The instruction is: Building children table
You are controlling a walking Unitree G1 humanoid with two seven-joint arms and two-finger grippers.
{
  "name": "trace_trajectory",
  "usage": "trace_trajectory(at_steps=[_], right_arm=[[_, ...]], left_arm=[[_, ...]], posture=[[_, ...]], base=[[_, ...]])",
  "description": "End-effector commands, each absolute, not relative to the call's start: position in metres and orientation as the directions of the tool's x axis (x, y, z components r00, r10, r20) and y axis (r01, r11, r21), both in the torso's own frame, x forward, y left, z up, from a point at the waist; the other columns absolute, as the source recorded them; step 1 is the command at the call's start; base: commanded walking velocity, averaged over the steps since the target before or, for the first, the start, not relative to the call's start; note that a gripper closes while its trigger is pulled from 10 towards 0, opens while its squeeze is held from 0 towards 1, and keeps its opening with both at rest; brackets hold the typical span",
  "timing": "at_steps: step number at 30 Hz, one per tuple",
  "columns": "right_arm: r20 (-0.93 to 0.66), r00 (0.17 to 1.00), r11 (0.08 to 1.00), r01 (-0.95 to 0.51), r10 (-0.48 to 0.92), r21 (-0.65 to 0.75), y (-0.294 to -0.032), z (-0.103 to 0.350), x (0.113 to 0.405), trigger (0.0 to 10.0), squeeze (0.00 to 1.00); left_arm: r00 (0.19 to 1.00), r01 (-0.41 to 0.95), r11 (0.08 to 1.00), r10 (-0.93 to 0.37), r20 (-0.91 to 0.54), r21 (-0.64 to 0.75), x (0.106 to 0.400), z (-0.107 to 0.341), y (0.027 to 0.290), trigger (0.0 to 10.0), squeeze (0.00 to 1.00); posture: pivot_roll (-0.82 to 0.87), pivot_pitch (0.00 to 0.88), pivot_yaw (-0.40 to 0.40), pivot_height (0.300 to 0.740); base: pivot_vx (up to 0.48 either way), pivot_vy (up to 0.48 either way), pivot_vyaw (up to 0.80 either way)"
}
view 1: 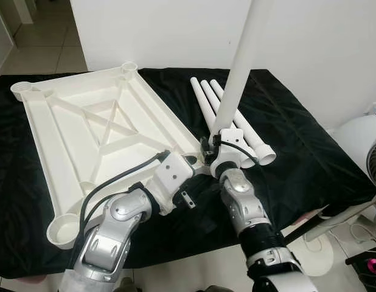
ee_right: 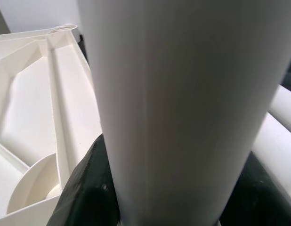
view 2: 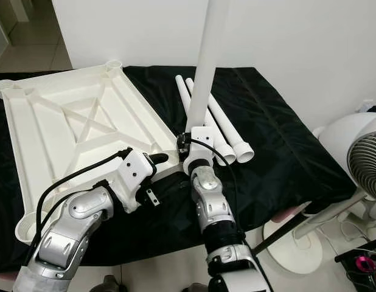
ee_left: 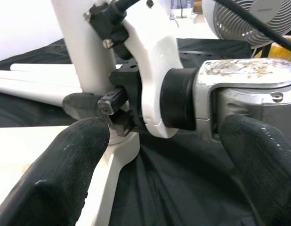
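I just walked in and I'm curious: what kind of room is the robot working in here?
Probably a room in a home, used as an assembly spot: a white fan stands by a plain wall, tiled floor shows beyond, and an upturned tabletop lies on a black cloth while the right tool holds a table leg upright.

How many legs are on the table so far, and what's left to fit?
Done: none looks fully fitted yet. In hand: the right claw is shut on a white plastic tube leg, held upright at the near-right corner socket of the upturned white plastic tabletop; the open left claw sits beside it. Left: three white tube legs lie on the black cloth.
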State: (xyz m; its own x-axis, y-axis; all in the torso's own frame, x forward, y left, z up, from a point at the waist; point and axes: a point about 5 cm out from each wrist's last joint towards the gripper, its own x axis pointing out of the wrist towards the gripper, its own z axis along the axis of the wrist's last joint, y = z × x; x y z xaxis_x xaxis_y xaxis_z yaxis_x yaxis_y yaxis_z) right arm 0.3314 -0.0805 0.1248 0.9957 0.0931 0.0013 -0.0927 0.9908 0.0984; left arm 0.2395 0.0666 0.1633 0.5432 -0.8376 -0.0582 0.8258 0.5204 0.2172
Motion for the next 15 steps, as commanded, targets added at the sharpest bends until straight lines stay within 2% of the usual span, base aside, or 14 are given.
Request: trace_trajectory(at_steps=[1, 8, 9, 11, 12, 15], right_arm=[[-0.041, 0.996, 0.991, -0.079, 0.084, 0.112, -0.077, 0.118, 0.328, 10.0, 0.0], [-0.035, 0.995, 0.991, -0.084, 0.088, 0.103, -0.08, 0.12, 0.329, 10.0, 0.0], [-0.019, 0.995, 0.988, -0.099, 0.101, 0.117, -0.081, 0.123, 0.33, 10.0, 0.38], [-0.015, 0.994, 0.987, -0.103, 0.106, 0.121, -0.08, 0.124, 0.329, 10.0, 0.38], [-0.008, 0.993, 0.985, -0.116, 0.118, 0.131, -0.079, 0.125, 0.329, 10.0, 1.0], [0.01, 0.991, 0.982, -0.13, 0.13, 0.135, -0.079, 0.128, 0.328, 10.0, 1.0]], left_arm=[[0.624, 0.767, 0.601, -0.78, -0.045, 0.225, 0.243, 0.163, 0.068, 10.0, 0.0], [0.624, 0.767, 0.6, -0.78, -0.046, 0.228, 0.243, 0.162, 0.068, 10.0, 0.0], [0.623, 0.767, 0.599, -0.781, -0.043, 0.228, 0.243, 0.163, 0.068, 10.0, 0.0], [0.622, 0.768, 0.599, -0.782, -0.042, 0.228, 0.243, 0.163, 0.067, 10.0, 0.0], [0.622, 0.768, 0.599, -0.782, -0.041, 0.227, 0.243, 0.163, 0.067, 10.0, 0.0], [0.623, 0.767, 0.6, -0.781, -0.04, 0.228, 0.243, 0.163, 0.067, 10.0, 0.0]], posture=[[0.01, 0.0, -0.063, 0.74], [0.01, 0.0, -0.066, 0.74], [0.01, 0.0, -0.069, 0.74], [0.01, 0.0, -0.069, 0.74], [0.01, 0.0, -0.071, 0.74], [0.01, 0.0, -0.074, 0.74]], base=[[0.0, 0.0, 0.0], [0.0, 0.0, 0.0], [0.0, 0.0, 0.0], [0.0, 0.0, 0.0], [0.0, 0.0, 0.0], [0.0, 0.0, 0.0]])
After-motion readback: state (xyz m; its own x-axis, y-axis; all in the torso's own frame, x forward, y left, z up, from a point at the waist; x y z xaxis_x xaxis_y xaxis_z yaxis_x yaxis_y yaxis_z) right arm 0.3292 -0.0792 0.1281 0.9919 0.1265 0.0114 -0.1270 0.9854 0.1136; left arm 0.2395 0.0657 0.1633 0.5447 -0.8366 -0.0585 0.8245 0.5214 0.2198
